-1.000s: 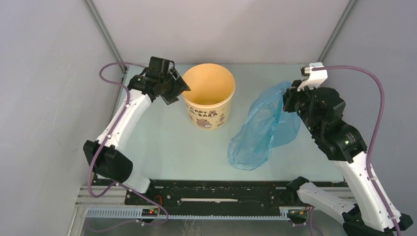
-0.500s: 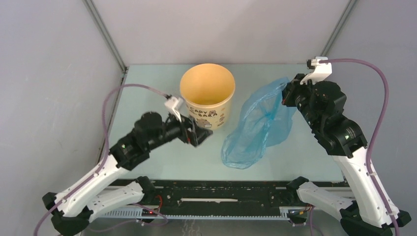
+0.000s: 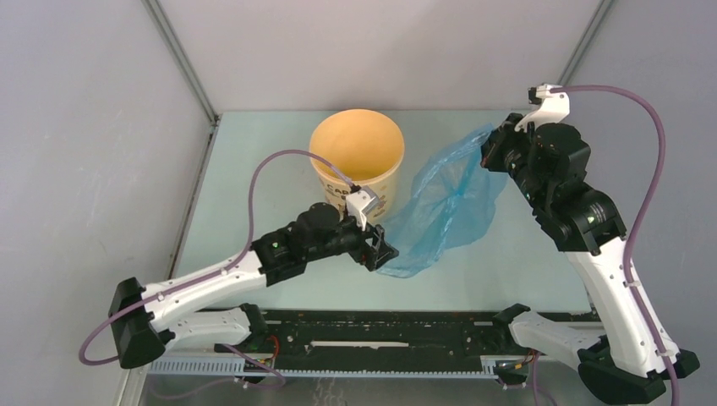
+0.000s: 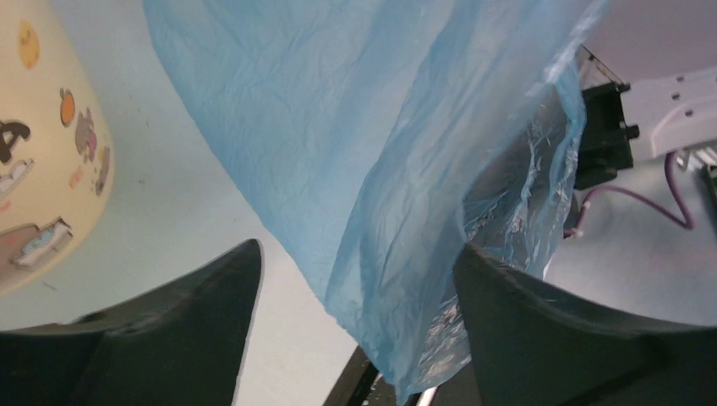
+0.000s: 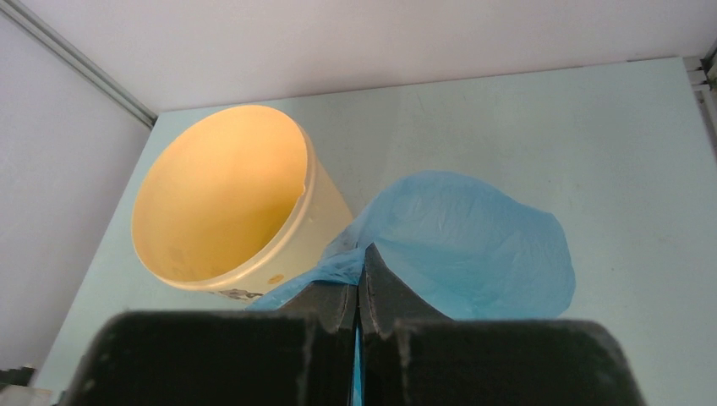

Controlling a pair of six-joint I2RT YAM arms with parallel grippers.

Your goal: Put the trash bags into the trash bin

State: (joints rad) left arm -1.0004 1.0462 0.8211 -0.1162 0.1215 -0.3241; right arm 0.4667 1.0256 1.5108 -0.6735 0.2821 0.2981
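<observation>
The light-blue trash bag [image 3: 444, 203] hangs in the air right of the pale-yellow trash bin [image 3: 356, 161], which stands upright at the table's back middle. My right gripper [image 3: 490, 152] is shut on the bag's upper edge and holds it up; in the right wrist view the film [image 5: 473, 245] is pinched between the closed fingers. My left gripper [image 3: 382, 254] is open at the bag's lower end; in the left wrist view the hanging film [image 4: 372, 169] lies between the two spread fingers [image 4: 211, 296]. The bin's printed side [image 4: 42, 169] shows at the left there.
Grey walls enclose the pale-green table [image 3: 270, 220] on three sides. The black rail with the arm bases [image 3: 380, 334] runs along the near edge. The right arm's purple cable [image 3: 651, 194] loops along the right side.
My left arm has swung from beside the bin's left side down and across to the bag's lower end. My right gripper has kept hold of the bag and barely moved.
</observation>
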